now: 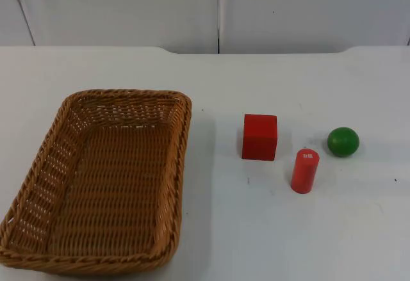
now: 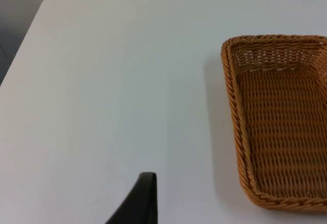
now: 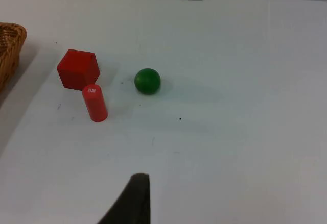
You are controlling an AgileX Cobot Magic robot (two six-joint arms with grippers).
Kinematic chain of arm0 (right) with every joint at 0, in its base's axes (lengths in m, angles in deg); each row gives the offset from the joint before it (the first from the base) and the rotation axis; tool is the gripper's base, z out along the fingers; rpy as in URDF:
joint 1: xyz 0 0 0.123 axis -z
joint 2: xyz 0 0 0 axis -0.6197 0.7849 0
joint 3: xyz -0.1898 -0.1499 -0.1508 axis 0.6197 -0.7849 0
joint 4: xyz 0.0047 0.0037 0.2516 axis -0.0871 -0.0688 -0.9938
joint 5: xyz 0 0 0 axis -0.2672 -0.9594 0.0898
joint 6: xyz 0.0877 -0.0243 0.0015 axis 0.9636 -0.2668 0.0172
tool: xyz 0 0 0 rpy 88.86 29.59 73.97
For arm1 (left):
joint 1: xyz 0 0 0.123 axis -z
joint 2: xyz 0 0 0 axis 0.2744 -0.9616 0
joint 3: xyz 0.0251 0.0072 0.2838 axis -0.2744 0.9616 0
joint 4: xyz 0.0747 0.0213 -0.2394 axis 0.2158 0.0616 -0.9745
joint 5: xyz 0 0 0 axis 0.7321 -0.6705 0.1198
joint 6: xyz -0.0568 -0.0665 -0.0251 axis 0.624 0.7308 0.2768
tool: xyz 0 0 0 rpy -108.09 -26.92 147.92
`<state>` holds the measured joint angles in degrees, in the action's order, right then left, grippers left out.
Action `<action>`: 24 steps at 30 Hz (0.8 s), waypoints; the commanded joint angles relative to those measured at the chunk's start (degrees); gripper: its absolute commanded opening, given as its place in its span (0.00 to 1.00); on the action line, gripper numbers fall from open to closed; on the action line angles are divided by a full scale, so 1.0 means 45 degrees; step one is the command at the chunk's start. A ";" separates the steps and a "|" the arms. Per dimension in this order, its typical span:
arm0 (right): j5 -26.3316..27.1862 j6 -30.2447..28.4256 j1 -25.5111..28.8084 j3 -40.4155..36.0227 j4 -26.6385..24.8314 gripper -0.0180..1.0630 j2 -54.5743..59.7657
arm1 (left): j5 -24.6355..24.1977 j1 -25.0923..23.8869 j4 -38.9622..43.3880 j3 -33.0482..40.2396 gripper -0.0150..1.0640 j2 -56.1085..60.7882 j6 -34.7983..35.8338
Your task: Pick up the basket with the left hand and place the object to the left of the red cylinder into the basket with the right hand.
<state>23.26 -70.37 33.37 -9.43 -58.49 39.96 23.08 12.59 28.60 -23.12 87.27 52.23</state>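
The wicker basket point(image 1: 102, 178) rests flat and empty on the white table point(image 1: 256, 230), its long axis running away from the camera, and by the left wrist view it lies off to one side of the left gripper's fingers point(image 2: 140, 201), well apart from them; whether those fingers are apart or together I cannot tell. The red cube point(image 1: 259, 137) sits just left of the upright red cylinder point(image 1: 305, 171), with the green ball point(image 1: 343, 141) on the cylinder's other side. In the right wrist view the cube point(image 3: 77, 69) lies ahead of the right gripper's fingers point(image 3: 134, 198), well apart, their state also unreadable, so the right arm looks the nearer one for it.
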 commanded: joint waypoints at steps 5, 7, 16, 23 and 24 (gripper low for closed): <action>0.0022 -0.0054 0.0053 0.0013 -0.0001 0.99 -0.0051 | 0.0424 -0.0002 -0.0010 -0.0348 0.99 -0.0713 -0.0048; 0.0022 -0.0054 0.0053 0.0013 -0.0001 0.99 -0.0051 | 0.0573 -0.0002 -0.0010 -0.0590 0.99 -0.1039 -0.0048; 0.0022 -0.0079 0.0053 0.0013 0.0071 0.99 -0.0051 | 0.1136 -0.0002 0.0008 -0.1018 0.99 -0.2284 -0.0143; 0.0022 -0.0079 0.0053 0.0013 0.0098 0.99 -0.0051 | 0.1437 -0.0002 0.0008 -0.1457 0.99 -0.3251 -0.0143; 0.0022 -0.0079 0.0053 0.0013 0.0122 0.99 -0.0051 | 0.1545 -0.0002 0.0008 -0.1512 0.99 -0.3381 -0.0143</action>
<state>23.26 -70.37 33.37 -9.43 -58.39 39.96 28.83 12.59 28.60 -29.31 72.76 51.63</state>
